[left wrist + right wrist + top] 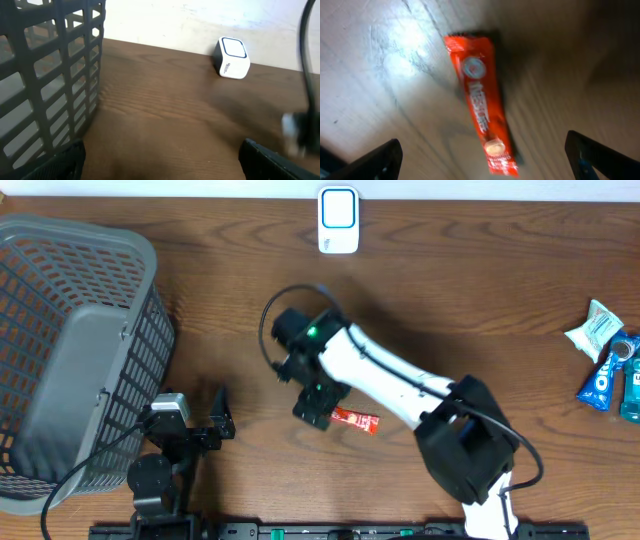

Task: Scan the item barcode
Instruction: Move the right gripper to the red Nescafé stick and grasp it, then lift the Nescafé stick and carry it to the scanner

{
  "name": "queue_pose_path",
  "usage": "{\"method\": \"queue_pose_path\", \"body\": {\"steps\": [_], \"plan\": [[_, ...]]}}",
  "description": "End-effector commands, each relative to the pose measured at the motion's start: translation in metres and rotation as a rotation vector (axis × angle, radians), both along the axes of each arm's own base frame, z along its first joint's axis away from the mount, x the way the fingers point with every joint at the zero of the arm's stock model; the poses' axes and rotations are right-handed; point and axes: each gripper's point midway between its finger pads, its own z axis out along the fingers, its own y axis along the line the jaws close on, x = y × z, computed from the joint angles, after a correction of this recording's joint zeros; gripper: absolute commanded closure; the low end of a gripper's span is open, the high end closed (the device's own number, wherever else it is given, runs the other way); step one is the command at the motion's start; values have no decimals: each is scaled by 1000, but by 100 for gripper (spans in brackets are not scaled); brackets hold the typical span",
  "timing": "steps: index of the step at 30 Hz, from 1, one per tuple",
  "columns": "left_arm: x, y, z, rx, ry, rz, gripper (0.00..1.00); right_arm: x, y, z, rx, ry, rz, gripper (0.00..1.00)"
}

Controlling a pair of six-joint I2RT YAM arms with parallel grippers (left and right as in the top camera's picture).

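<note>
- Two arms work at one brown wooden table [500, 270]. The left arm [160, 455] sits at 7 o'clock and the right arm [395, 380] reaches from 5 o'clock in toward the middle.
- Two sets of jaws are in view, and both stand spread wide.
- The left jaws, close to the near edge, show dark fingers [62, 165] in the two lower corners of the left wrist view, with bare wood between them.
- The right jaws hang over the table's middle. Their fingers [372, 162] are well apart on either side of the sachet, and no contact shows.
- One red sachet [482, 100], the item to scan, lies flat on the wood just on the 6 o'clock side of centre.
- From overhead, its end toward 9 o'clock is tucked under the right jaws and its other end points toward 3 o'clock.
- It is a long, narrow stick pack, bright red, with a white round logo near one end. White lettering runs down its length, too blurred to read. A pale round mark sits near the other end.
- One grey lattice basket [70, 235] fills the 9 o'clock side.
- Three snack packets lie at 3 o'clock: one white-and-green packet [595, 328] and two blue packs [603, 383], the outer one cut by the frame.
- One white scanner [338, 220] with a blue-edged window stands at 12 o'clock, by the far edge.
</note>
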Motion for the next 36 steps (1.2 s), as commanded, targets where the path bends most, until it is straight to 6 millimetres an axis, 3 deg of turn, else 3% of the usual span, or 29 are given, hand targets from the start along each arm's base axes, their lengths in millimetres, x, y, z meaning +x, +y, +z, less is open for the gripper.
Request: {"method": "queue_pose_path", "body": {"steps": [1, 9, 11, 13, 14, 18, 22, 24, 26, 28, 32, 36], "plan": [[-1, 0, -14, 5, 38, -3, 2, 1, -6, -15, -44, -54, -6, 1], [-1, 0, -14, 5, 38, -3, 2, -11, -21, -56, -53, -49, -6, 1], [-1, 0, -14, 5, 38, -3, 2, -20, -28, -67, -60, -31, -6, 23], [-1, 0, -14, 5, 38, -3, 2, -29, -33, -76, -60, -2, -8, 64], [-1, 0, -14, 5, 38, -3, 2, -35, -35, -80, -57, 17, -15, 97], [-1, 0, -14, 5, 38, -3, 2, -48, -36, -90, -30, 61, -42, 99], [-1, 0, -14, 5, 38, -3, 2, -47, -31, -86, -14, 76, -116, 99], [-1, 0, -14, 5, 38, -3, 2, -49, -22, -71, 18, 142, -150, 99], [-1, 0, -14, 5, 38, -3, 2, -55, -7, -44, 91, 270, -198, 99], [-1, 0, -14, 5, 38, -3, 2, -57, 9, -8, 192, 407, -241, 99], [-1, 0, -14, 5, 38, -3, 2, -52, 38, 74, 562, 664, -221, 99], [-1, 0, -14, 5, 38, -3, 2, -34, 39, 112, 769, 792, -338, 99]]}}
